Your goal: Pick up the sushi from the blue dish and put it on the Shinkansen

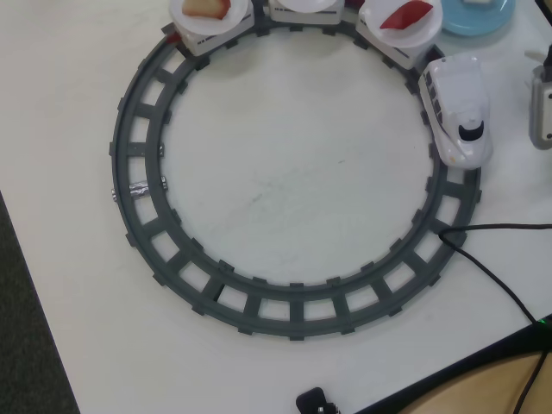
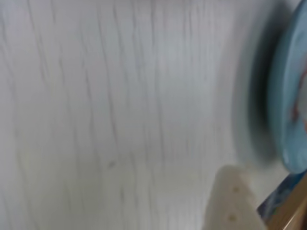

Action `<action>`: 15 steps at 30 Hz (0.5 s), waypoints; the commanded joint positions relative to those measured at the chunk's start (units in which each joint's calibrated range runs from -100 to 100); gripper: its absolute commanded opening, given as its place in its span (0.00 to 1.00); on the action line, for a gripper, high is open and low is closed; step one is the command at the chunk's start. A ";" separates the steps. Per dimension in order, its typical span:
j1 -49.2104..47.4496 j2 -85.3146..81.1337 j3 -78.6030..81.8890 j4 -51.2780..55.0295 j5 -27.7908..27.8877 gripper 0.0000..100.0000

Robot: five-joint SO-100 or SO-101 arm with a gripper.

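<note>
A: Where does the job stand?

B: At the start, I judge. In the overhead view the blue dish sits at the top right edge, mostly cut off, and nothing is lifted from it that I can see.

A: And the sushi?

B: Not clearly visible. The wrist view is blurred; the dish fills its right edge, and a faint orange streak on it may be the sushi, but I cannot say for sure.

A: The tool?

B: Only 1 pale finger shows at the bottom of the wrist view, over bare bench just beside the dish. Whether the jaws stand apart or together, I cannot tell.

A: The Shinkansen?

B: On the grey ring track at the right, nose pointing down the frame. Behind it are 3 white plates: the nearest plate carries a dark-red piece, the far one a pink-and-white piece, and the middle plate looks free, though it is cropped.

A: Next move?

B: Bring the tool over the dish, centre it on the sushi, and close gently.
</note>
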 commanded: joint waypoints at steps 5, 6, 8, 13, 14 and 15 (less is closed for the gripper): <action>7.28 27.42 -27.35 0.07 0.17 0.18; 7.28 28.93 -29.95 1.95 0.17 0.18; 7.19 32.10 -35.16 6.40 0.22 0.18; 4.64 40.28 -49.34 16.50 -0.62 0.18; 4.11 41.87 -52.30 18.38 -1.41 0.18; 3.85 43.46 -54.91 19.84 -2.24 0.18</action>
